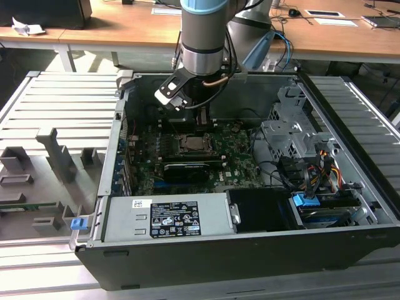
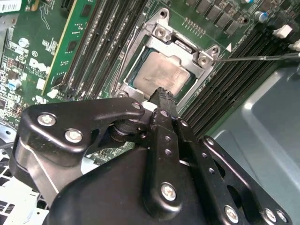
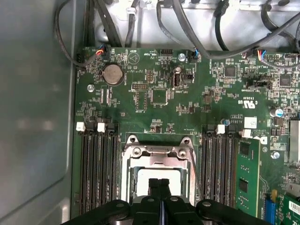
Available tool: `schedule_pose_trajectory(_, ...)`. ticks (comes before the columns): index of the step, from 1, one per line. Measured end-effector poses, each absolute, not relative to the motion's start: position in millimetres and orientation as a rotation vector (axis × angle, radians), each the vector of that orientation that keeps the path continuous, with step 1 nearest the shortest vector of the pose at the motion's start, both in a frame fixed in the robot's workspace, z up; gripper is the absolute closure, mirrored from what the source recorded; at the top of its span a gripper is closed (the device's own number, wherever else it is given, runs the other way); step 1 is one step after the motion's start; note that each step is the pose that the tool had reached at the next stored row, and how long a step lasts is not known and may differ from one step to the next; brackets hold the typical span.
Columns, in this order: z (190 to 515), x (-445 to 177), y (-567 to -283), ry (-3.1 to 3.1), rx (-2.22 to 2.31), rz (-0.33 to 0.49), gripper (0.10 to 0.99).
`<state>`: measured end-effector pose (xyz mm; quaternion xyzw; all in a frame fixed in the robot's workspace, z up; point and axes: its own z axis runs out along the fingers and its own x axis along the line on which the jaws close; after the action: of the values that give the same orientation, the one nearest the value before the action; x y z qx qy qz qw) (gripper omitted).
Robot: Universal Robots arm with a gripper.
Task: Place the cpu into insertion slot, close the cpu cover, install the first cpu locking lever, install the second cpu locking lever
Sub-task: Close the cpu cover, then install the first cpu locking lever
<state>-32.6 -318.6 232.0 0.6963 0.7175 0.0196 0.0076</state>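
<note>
Wooden desks [image 1: 125,31] run along the back of the room. In front of them a grey slatted table [image 1: 56,106] carries an open computer case [image 1: 187,269], laid on its side with the open face up, presumably so that a tool can come straight down onto the board. The arm [image 1: 203,37] reaches down into it from above, over the far half of the green circuit board [image 3: 154,112].

Near the middle of that board is the insertion slot [image 1: 190,144], flanked by long black memory sockets [image 3: 93,173], with a long black card [image 1: 187,170] just beside it on the near side. The cpu cover [image 3: 159,151] lies flat over the slot, and the dull grey top of the cpu [image 2: 161,75] shows through its window. To my eye the chip is already seated and the frame is down to hold it there.

The gripper [image 3: 158,183] hangs just over the cpu with its two fingertips pressed together and nothing between them. I take that for a narrow pushing tip rather than a grasp; whether it touches the metal I cannot tell. One wire lever [image 2: 253,57] juts out sideways from the slot's corner over the memory sockets, so it looks not yet latched.
</note>
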Motion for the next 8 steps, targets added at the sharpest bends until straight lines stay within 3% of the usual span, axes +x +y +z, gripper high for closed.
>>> schedule_pose_trajectory(8,232.4,-38.4,-318.6,2.243,2.177,0.061,0.98)
